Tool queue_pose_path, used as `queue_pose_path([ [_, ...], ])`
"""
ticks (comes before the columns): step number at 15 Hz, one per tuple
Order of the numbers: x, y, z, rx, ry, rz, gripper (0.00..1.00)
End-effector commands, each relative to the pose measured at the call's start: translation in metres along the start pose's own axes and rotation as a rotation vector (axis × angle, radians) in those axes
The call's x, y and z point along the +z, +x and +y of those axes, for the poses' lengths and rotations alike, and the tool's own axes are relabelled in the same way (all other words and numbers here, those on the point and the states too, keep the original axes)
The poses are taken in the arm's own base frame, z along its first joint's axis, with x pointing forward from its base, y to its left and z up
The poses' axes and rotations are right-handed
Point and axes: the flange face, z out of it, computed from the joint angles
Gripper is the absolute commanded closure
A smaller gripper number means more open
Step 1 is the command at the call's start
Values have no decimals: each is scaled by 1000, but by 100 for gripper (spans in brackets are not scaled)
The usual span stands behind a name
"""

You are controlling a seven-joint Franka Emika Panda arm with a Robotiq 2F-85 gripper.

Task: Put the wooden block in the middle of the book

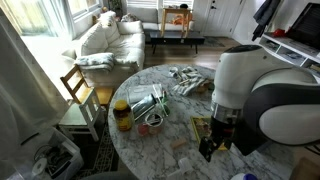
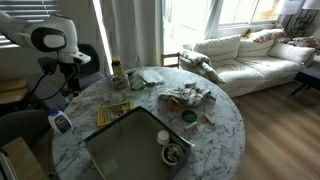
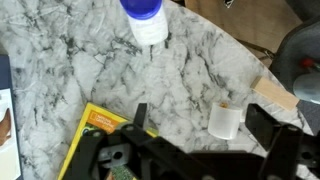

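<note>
Fingers (image 3: 141, 113) of the gripper (image 3: 200, 122) are 2 dark prongs, spread wide apart in the wrist view. Nothing is held between them, and a small white cylinder on the marble shows in the gap. They hang over a round marble table (image 3: 60, 60).

1 book (image 3: 100, 130) with a yellow cover lies flat on the table. Its corner reaches up just beside one finger.

1 wooden block (image 3: 272, 96), pale tan, lies near the table's edge just past the other finger. It is well apart from the book and not on it. 1 small white cylinder (image 3: 224, 121) stands upright between the book and the block, close to the block. 1 bottle (image 3: 143, 18) with a blue cap stands at the far side of the wrist view.

In an exterior view, the block shows left of the gripper, and the book (image 1: 203, 127) shows just under the gripper. The same view shows 1 jar (image 1: 122, 115) standing on the table, 1 wooden chair (image 1: 80, 92) beside it and 1 white sofa (image 1: 105, 40) behind. In an exterior view, 1 grey tray (image 2: 125, 145) lies next to the book (image 2: 112, 113).
</note>
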Motion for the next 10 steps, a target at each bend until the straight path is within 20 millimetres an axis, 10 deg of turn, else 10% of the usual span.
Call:
queue_pose_path([
  [1,17,13,7,31,-72,18,0],
  [10,71,42,-3,37,-325,91,0],
])
